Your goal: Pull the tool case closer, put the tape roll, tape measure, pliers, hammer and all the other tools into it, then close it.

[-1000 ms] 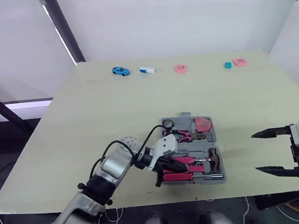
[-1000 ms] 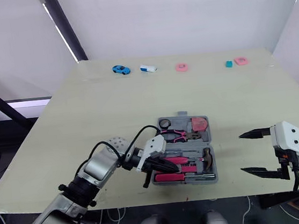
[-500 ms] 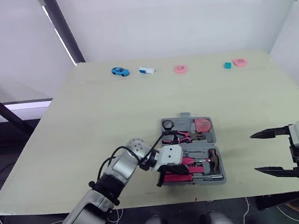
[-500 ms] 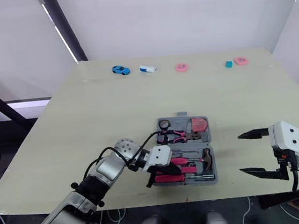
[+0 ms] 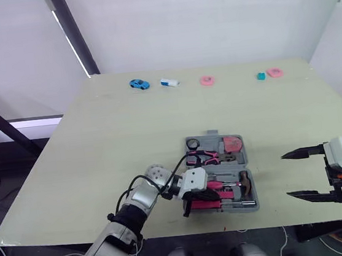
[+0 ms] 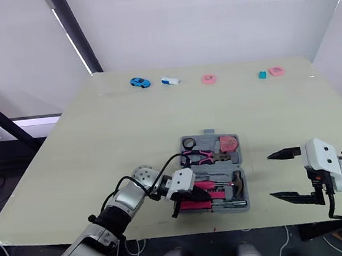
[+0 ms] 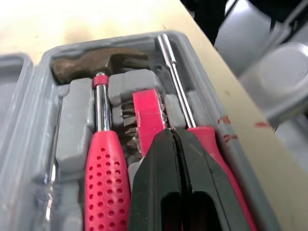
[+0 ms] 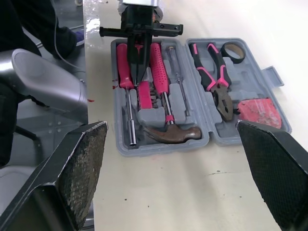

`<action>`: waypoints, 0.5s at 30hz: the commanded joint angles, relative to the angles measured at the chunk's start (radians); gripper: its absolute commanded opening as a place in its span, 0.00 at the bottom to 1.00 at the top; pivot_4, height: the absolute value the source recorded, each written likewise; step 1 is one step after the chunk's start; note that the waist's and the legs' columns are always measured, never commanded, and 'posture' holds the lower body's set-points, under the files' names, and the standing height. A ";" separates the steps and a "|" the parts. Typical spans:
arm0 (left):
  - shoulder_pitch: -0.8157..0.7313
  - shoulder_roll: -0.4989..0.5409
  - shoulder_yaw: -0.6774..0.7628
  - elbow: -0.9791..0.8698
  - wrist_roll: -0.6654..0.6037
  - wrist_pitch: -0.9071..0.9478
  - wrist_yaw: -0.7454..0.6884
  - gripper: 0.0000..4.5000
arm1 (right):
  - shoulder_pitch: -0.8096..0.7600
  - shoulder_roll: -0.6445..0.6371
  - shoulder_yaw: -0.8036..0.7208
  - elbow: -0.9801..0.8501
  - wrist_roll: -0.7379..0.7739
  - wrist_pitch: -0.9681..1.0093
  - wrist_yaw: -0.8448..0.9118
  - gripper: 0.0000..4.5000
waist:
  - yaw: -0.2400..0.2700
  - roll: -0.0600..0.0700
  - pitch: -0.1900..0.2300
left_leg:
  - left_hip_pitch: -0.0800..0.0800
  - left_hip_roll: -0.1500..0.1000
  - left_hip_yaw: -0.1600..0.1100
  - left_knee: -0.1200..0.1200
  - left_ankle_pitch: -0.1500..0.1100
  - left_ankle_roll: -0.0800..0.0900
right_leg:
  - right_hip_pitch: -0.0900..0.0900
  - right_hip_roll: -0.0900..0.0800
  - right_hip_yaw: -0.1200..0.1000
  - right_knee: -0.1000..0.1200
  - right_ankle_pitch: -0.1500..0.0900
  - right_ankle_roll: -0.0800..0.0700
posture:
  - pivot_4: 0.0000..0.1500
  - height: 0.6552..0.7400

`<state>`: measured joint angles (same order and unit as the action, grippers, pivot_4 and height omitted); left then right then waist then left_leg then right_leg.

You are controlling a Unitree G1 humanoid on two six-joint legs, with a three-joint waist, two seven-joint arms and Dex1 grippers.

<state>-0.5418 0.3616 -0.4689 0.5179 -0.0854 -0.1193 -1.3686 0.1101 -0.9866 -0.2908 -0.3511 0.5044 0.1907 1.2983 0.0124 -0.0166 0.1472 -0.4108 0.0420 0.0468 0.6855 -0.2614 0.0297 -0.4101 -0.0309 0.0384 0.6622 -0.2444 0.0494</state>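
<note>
On table (image 5: 127,127): grey tool case (image 8: 147,115) open, pink-handled tools (image 8: 156,62) inside.

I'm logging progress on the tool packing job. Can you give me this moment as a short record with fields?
Tool case: open flat, near the front edge of the table
In the case: hammer, screwdriver, pliers, tape roll, tape measure
Left gripper: shut, tips inside the case between the hammer and the screwdriver
Right gripper: open, holding nothing, to the right of the case
Far edge of table: blue toy car and other small items
Left to do: close the case
</note>
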 commanded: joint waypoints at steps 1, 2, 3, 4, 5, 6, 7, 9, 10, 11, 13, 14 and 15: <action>0.023 0.010 -0.033 0.043 0.007 0.040 -0.101 0.01 | -0.014 -0.003 -0.012 0.000 0.002 -0.009 -0.002 1.00 | 0.000 0.000 0.000 | 0.000 0.000 0.000 0.000 0.000 0.000 | 0.000 0.000 0.000 0.000 0.000 0.000 | 1.00 1.00; 0.022 0.015 -0.040 0.046 0.017 0.027 -0.113 0.01 | -0.014 -0.004 -0.012 0.001 0.002 -0.009 -0.001 1.00 | -0.001 0.000 0.000 | 0.000 0.000 0.000 0.000 0.000 0.000 | 0.000 0.000 0.000 0.000 0.000 0.000 | 1.00 1.00; 0.022 0.019 -0.047 0.047 0.028 0.008 -0.121 0.01 | -0.015 -0.004 -0.011 0.003 0.001 -0.010 0.000 1.00 | -0.003 0.000 0.000 | 0.000 0.000 0.000 0.000 0.000 0.000 | 0.000 0.000 0.000 0.000 0.000 0.000 | 1.00 1.00; 0.022 0.020 -0.050 0.046 0.033 -0.004 -0.127 0.01 | -0.016 -0.004 -0.011 0.005 0.000 -0.010 0.000 1.00 | -0.004 0.000 0.000 | 0.000 0.000 0.000 0.000 0.000 0.000 | 0.000 0.001 0.000 0.000 0.000 0.000 | 1.00 1.00; 0.022 0.020 -0.052 0.048 0.038 -0.017 -0.131 0.01 | -0.017 -0.004 -0.011 0.006 0.000 -0.010 0.001 1.00 | -0.005 0.000 0.000 | 0.000 0.000 0.000 -0.001 0.000 0.000 | 0.000 0.001 0.000 0.000 0.000 0.000 | 1.00 1.00; 0.022 0.019 -0.052 0.050 0.042 -0.029 -0.133 0.01 | -0.018 -0.004 -0.010 0.007 -0.001 -0.010 0.001 1.00 | -0.004 0.000 0.000 | 0.000 0.000 0.000 -0.001 0.000 0.000 | 0.000 0.001 0.000 0.000 0.000 0.000 | 1.00 1.00; 0.023 0.019 -0.052 0.050 0.042 -0.035 -0.137 0.01 | -0.018 -0.004 -0.010 0.008 -0.001 -0.010 0.002 1.00 | -0.004 0.000 0.000 | 0.000 0.000 0.000 -0.001 0.000 0.000 | 0.000 0.001 0.000 0.000 0.000 0.000 | 1.00 1.00; 0.025 0.008 -0.039 0.044 0.019 0.010 -0.146 0.01 | -0.021 -0.003 -0.009 0.011 -0.002 -0.009 0.002 1.00 | -0.004 0.000 0.000 | 0.000 0.000 0.000 -0.001 0.000 0.000 | 0.000 0.001 0.000 0.000 0.000 0.000 | 1.00 1.00; 0.023 0.002 -0.031 0.044 0.010 0.034 -0.145 0.01 | -0.022 -0.002 -0.008 0.013 -0.003 -0.010 0.002 1.00 | -0.003 0.000 0.000 | 0.000 0.000 0.000 -0.001 0.000 0.000 | 0.000 0.001 0.000 0.000 0.000 0.000 | 1.00 1.00; 0.021 -0.002 -0.025 0.047 0.006 0.050 -0.143 0.01 | -0.023 -0.002 -0.006 0.014 -0.004 -0.010 0.002 1.00 | -0.003 0.000 0.000 | 0.000 0.000 0.000 -0.001 0.000 0.000 | 0.000 0.001 0.000 0.000 0.000 0.000 | 1.00 1.00; 0.015 -0.005 -0.016 0.056 0.003 0.071 -0.139 0.01 | -0.023 0.000 -0.002 0.016 -0.005 -0.011 0.002 1.00 | -0.003 0.000 0.000 | 0.000 0.000 0.000 -0.001 0.000 0.000 | 0.000 0.001 0.000 0.000 0.000 0.000 | 1.00 1.00; 0.014 -0.005 -0.012 0.058 0.002 0.077 -0.138 0.01 | -0.023 0.001 -0.001 0.017 -0.006 -0.011 0.002 1.00 | -0.003 0.000 0.000 | 0.000 0.000 0.000 -0.001 0.000 0.000 | 0.000 0.001 0.000 0.000 0.000 0.000 | 1.00 1.00; 0.014 -0.005 -0.011 0.057 0.002 0.080 -0.140 0.01 | -0.023 0.001 0.000 0.017 -0.006 -0.011 0.002 1.00 | -0.003 0.000 0.000 | 0.000 0.000 0.000 -0.001 0.000 0.000 | 0.000 0.001 0.000 0.000 0.000 0.000 | 1.00 1.00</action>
<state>-0.5495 0.3555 -0.4534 0.5461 -0.1028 -0.0618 -1.4782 0.1011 -0.9862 -0.2812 -0.3305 0.4925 0.1904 1.2999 0.0096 -0.0167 0.1472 -0.4106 0.0425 0.0466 0.6849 -0.2615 0.0299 -0.4101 -0.0302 0.0385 0.6621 -0.2446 0.0494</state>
